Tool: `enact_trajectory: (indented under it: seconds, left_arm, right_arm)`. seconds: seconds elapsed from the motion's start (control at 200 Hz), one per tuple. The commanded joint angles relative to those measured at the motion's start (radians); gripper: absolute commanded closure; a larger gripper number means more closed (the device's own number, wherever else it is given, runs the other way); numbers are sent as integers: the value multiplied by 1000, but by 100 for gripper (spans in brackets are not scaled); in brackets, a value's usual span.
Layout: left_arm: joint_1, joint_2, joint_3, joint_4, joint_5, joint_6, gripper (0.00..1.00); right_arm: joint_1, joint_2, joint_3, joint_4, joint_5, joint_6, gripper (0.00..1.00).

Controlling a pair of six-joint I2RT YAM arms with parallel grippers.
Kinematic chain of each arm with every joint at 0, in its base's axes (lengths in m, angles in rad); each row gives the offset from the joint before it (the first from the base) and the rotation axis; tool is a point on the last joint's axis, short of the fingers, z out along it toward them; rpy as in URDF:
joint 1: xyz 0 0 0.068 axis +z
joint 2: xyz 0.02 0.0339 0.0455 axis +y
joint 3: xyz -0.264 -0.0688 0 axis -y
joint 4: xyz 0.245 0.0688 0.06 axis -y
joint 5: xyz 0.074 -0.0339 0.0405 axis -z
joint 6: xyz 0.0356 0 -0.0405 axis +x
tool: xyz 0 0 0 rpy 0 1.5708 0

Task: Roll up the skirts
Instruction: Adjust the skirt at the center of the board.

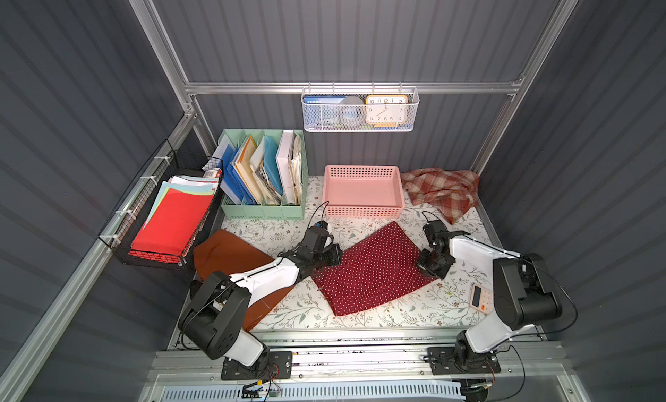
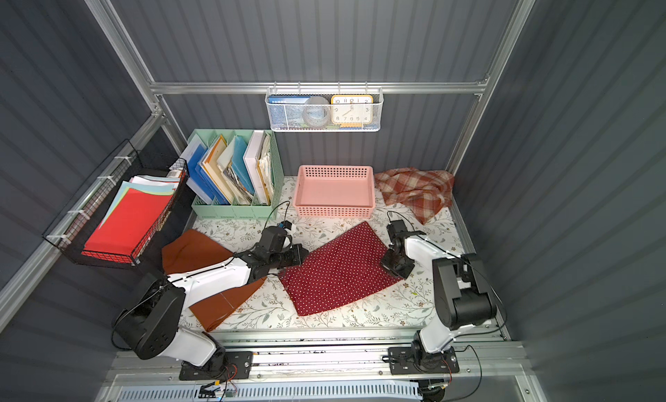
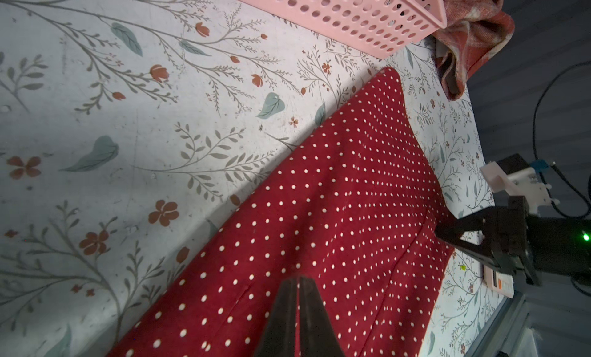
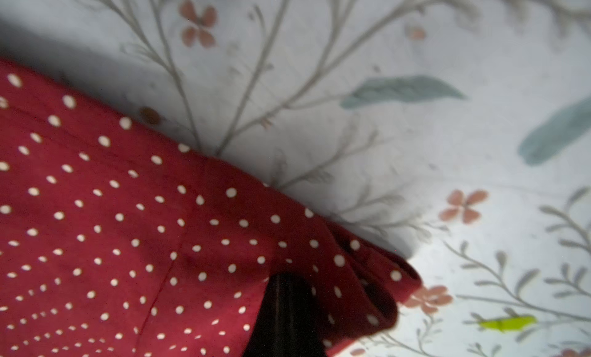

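The dark red polka-dot skirt [image 1: 374, 270] [image 2: 338, 270] lies spread flat mid-table. My left gripper [image 1: 338, 256] [image 2: 304, 256] [image 3: 299, 278] is shut, its fingers over the skirt's left edge; I cannot tell whether cloth is pinched. My right gripper [image 1: 421, 267] [image 2: 385, 267] [image 4: 284, 277] is shut at the skirt's right edge, where the hem [image 4: 367, 285] curls up around its tip. The rust-orange skirt [image 1: 230, 252] [image 2: 194, 252] lies at the left, partly under my left arm. The plaid skirt [image 1: 441, 189] [image 2: 414, 189] [image 3: 473, 35] is crumpled in the back right corner.
A pink basket [image 1: 362, 212] stands behind the polka-dot skirt, a green file organiser [image 1: 263, 212] to its left. A black wire basket [image 1: 158, 258] of red paper hangs off the left side. A calculator [image 1: 481, 297] lies by my right arm. A white mesh basket [image 1: 356, 126] hangs on the back wall.
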Motion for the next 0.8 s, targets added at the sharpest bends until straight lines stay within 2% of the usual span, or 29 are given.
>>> enact_trajectory:
  seconds: [0.0,0.25,0.385,0.495,0.555,0.795]
  left_arm:
    - [3,-57,-23,-5,4,23,100]
    - [21,-116,-64,-62,-45,35,100]
    - [54,-96,-77,-88,-38,23,100]
    - [103,-60,-88,-96,-29,11,87]
    - [128,-38,-94,-95,-11,9,71]
    - [132,-3,-114,-114,-18,30,58]
  right_arm:
    - [-28,99,39,48,-35,-42,100]
    - [-53,230,204,0,-78,-88,100]
    - [-72,222,225,-15,-5,-101,100]
    - [-87,182,202,-6,8,-102,100]
    - [-87,157,196,-14,31,-109,100]
    - [-86,-18,104,-2,83,-102,100]
